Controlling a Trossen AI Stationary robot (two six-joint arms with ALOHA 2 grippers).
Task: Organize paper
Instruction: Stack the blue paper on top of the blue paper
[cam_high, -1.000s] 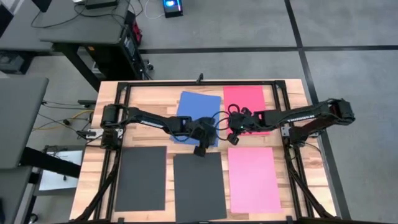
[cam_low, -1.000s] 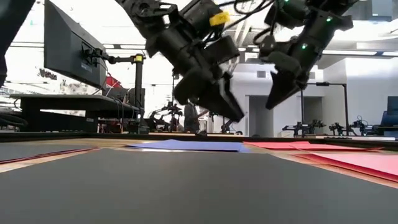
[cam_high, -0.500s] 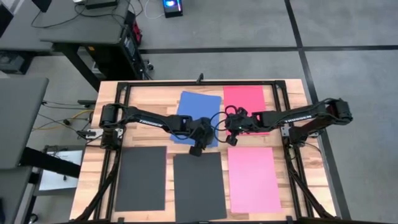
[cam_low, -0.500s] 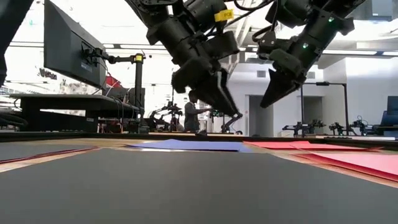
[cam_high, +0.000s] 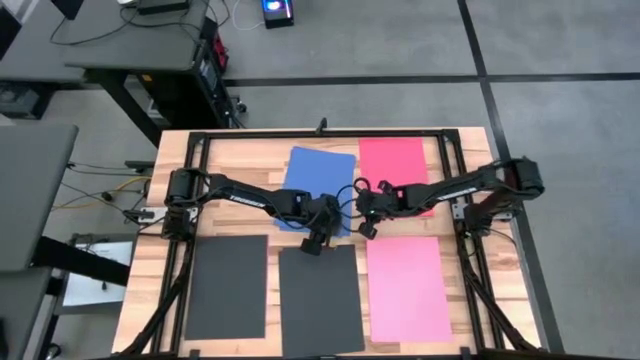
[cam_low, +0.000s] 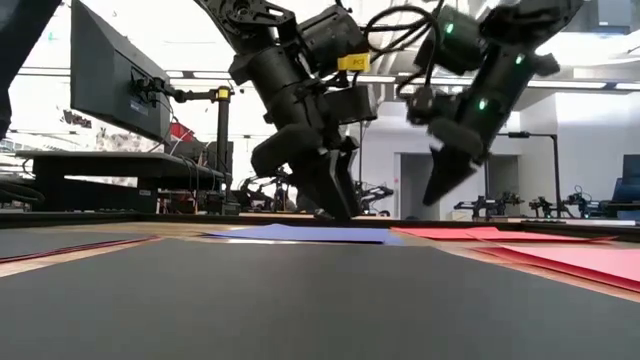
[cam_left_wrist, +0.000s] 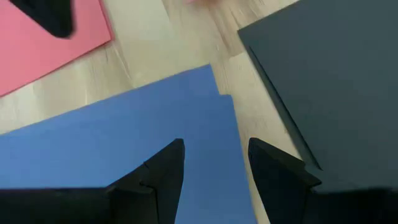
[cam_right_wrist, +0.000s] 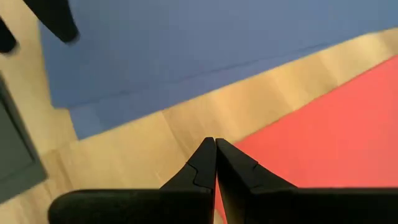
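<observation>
The paper lies flat on the wooden table (cam_high: 170, 180): blue sheets (cam_high: 322, 172) at far centre, a red sheet (cam_high: 400, 158) to their right, a pink sheet (cam_high: 408, 290) at near right, and two dark sheets (cam_high: 228, 288) (cam_high: 320, 300) at near left and near centre. In the left wrist view the blue paper (cam_left_wrist: 124, 137) shows two slightly offset edges. My left gripper (cam_left_wrist: 214, 158) is open, tipped steeply down over the blue paper's near right corner, its tips just above it (cam_low: 335, 205). My right gripper (cam_right_wrist: 215, 149) is shut over bare wood between the blue (cam_right_wrist: 186, 50) and red (cam_right_wrist: 311, 124) sheets.
A black metal frame (cam_high: 320, 133) runs around the table's edges. The near dark sheet (cam_left_wrist: 323, 81) lies just nearer than the blue corner. The two grippers stand close together at mid-table (cam_high: 315, 243) (cam_high: 366, 228). Desks and a monitor (cam_low: 110, 75) stand beyond the table.
Both grippers have come down toward the table. My left gripper has tipped more steeply downward over the blue paper's near right corner. My right gripper has sunk. The paper has kept still.
</observation>
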